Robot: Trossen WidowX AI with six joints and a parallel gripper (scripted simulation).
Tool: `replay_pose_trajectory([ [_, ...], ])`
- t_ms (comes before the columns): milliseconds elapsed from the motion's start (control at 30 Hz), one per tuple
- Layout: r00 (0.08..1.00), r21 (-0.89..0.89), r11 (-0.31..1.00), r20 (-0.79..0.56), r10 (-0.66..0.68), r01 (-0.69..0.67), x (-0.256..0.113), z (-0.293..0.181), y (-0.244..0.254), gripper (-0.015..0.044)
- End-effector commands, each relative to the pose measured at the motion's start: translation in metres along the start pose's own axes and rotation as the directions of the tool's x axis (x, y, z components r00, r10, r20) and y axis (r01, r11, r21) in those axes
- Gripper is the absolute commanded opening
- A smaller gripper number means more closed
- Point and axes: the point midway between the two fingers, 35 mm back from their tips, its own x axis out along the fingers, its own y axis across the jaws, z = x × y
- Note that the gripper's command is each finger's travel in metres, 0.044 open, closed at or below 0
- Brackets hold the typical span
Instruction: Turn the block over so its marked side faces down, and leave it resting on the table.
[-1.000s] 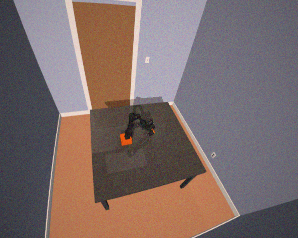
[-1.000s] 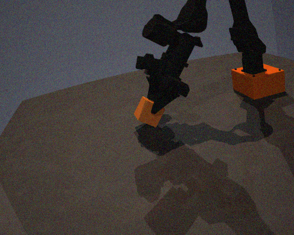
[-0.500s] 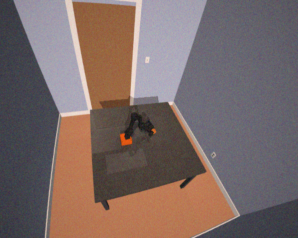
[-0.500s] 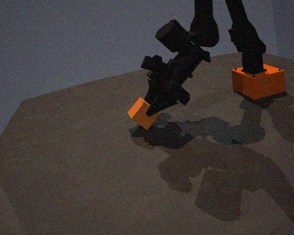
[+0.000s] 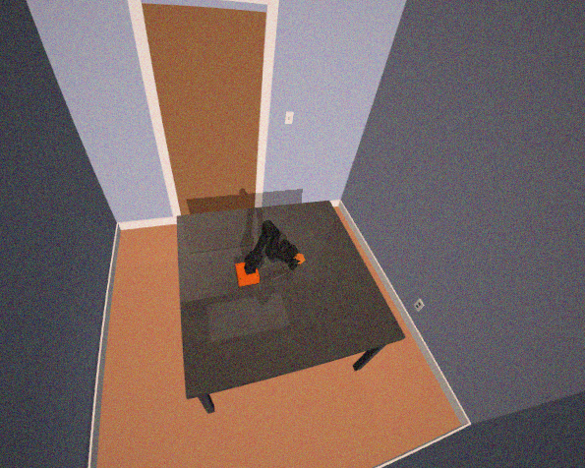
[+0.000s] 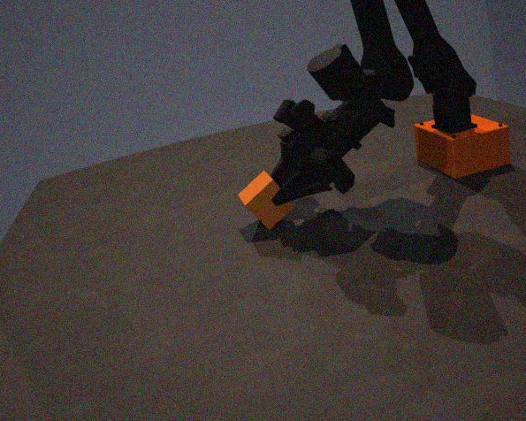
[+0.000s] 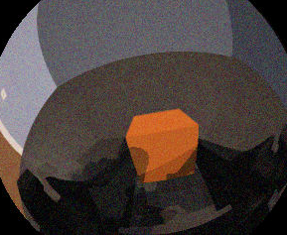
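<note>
The orange block (image 5: 300, 258) (image 6: 259, 199) (image 7: 160, 125) is tilted, with a lower edge pointing down close to the table (image 5: 332, 312) (image 6: 163, 317) (image 7: 185, 73). I cannot tell whether that edge touches it. My gripper (image 6: 275, 197) (image 7: 163, 146) is shut on the block, one finger on each side, and slants downward and outward from the arm. In the exterior view the near finger covers part of the block, and the far finger is hidden. No mark can be made out on the faces in view, so where the marked side points is unclear.
The arm's orange base box (image 5: 248, 278) (image 6: 480, 151) stands on the table behind the gripper, on the right in the exterior view. Shadows of the arm fall across the table. Walls (image 5: 458, 150) stand beyond the table's edges.
</note>
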Motion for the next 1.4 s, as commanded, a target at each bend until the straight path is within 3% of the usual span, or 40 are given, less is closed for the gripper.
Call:
replay_pose_trajectory([
  [0, 0.999, -0.003, 1.0, 0.034, -0.002, 0.002, -0.0025, 0.0031, -0.0003, 0.0],
  [467, 0.999, -0.003, 1.0, 0.043, -0.002, 0.002, -0.0032, 0.0039, -0.0003, 0.0],
  [1033, 0.999, -0.003, 1.0, 0.043, -0.002, 0.002, -0.0032, 0.0039, -0.0003, 0.044],
  [1367, 0.999, -0.003, 1.0, 0.043, -0.002, 0.002, -0.0032, 0.0039, -0.0003, 0.044],
])
